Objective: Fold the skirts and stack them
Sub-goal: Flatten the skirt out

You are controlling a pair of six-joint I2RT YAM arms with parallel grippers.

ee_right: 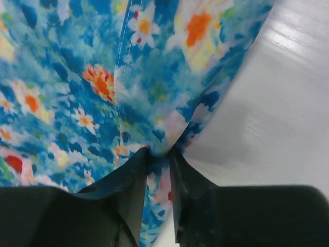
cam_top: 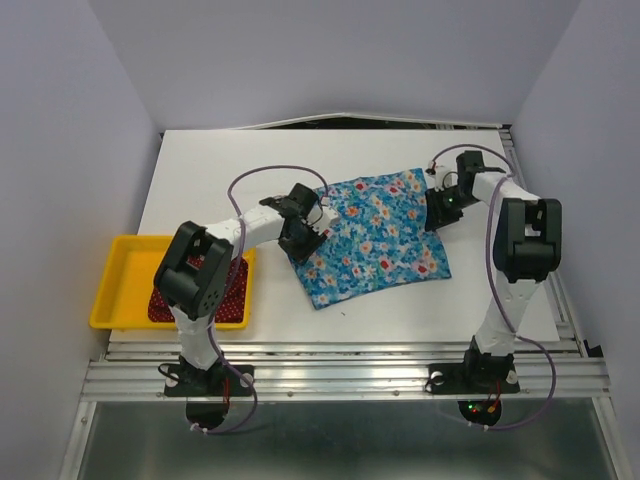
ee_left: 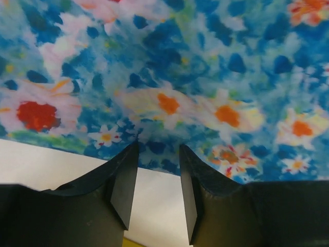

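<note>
- Blue skirt (cam_top: 375,235) lay spread flat on the table (cam_top: 220,170), centre-right, tilted, with its near-left corner pointing toward the arms.
- Right gripper (cam_top: 440,208) was at the skirt's right edge. In the wrist view (ee_right: 159,152) it was clamped on the cloth, which bunched between the two fingers. That looked like a hold for lifting this side.
- Left gripper (cam_top: 303,232) sat at the skirt's left edge. In the wrist view (ee_left: 158,149) its fingers (ee_left: 123,185) were apart with bare table showing in the gap. The hem only reached the tips, so nothing was pinched on that side yet.
- One arm on each opposite edge suggested a two-handed fold was being set up, probably carrying one side over the other.
- Red skirt (cam_top: 235,285) lay in the yellow tray (cam_top: 120,270) at the near left, partly hidden by the left arm, well apart from the blue one and waiting its turn.
- Judged early in the task: nothing folded, nothing stacked.
</note>
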